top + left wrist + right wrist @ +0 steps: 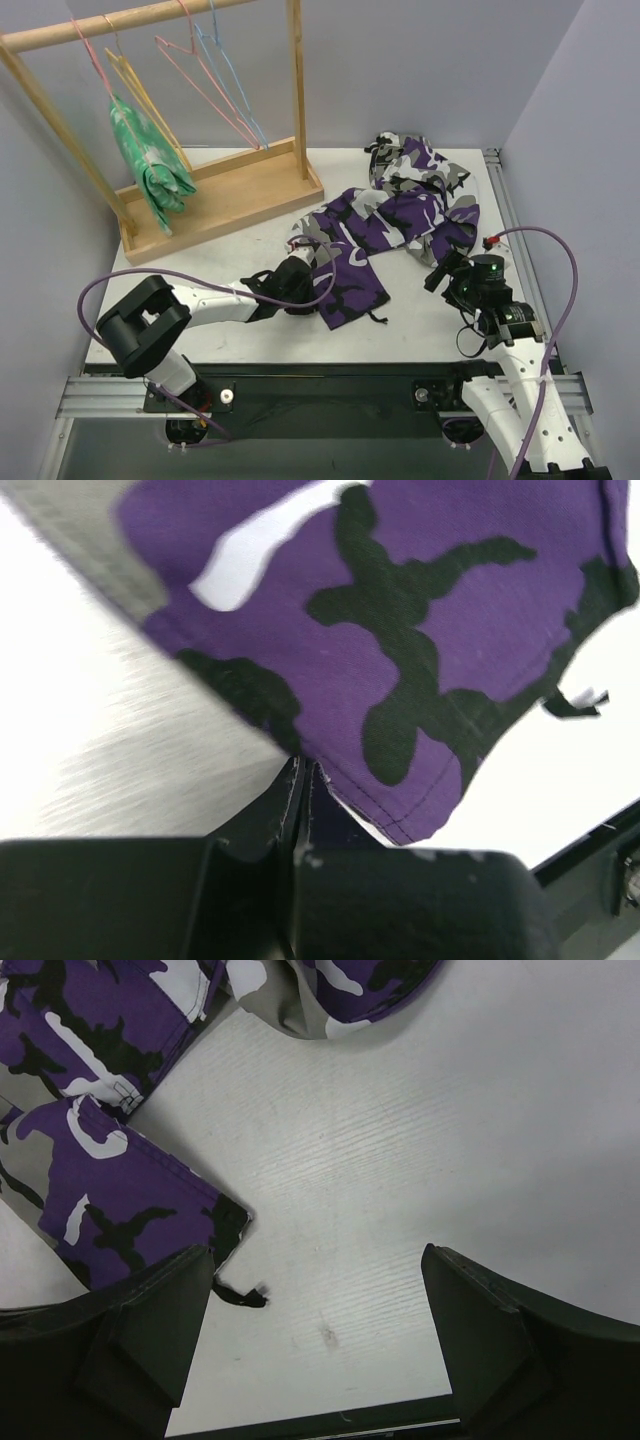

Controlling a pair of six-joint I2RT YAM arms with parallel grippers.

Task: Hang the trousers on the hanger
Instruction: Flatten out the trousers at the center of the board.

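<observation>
The camouflage trousers [400,215] lie crumpled from the table's middle to its back right. My left gripper [298,272] is shut at the side edge of their near-left leg; in the left wrist view the jaws [300,770] are pressed together at the purple cloth's edge [450,610]. My right gripper [443,268] is open and empty above bare table, just right of the trousers. In the right wrist view [318,1290] a leg hem [110,1190] lies by its left finger. The yellow hanger [148,100] hangs on the rack rod at the back left.
A wooden rack [220,195] stands at the back left. A green-and-white garment [150,160], pink hangers [200,80] and a blue hanger [230,75] hang on it. A black drawstring [240,1296] trails from the hem. Walls close in on both sides.
</observation>
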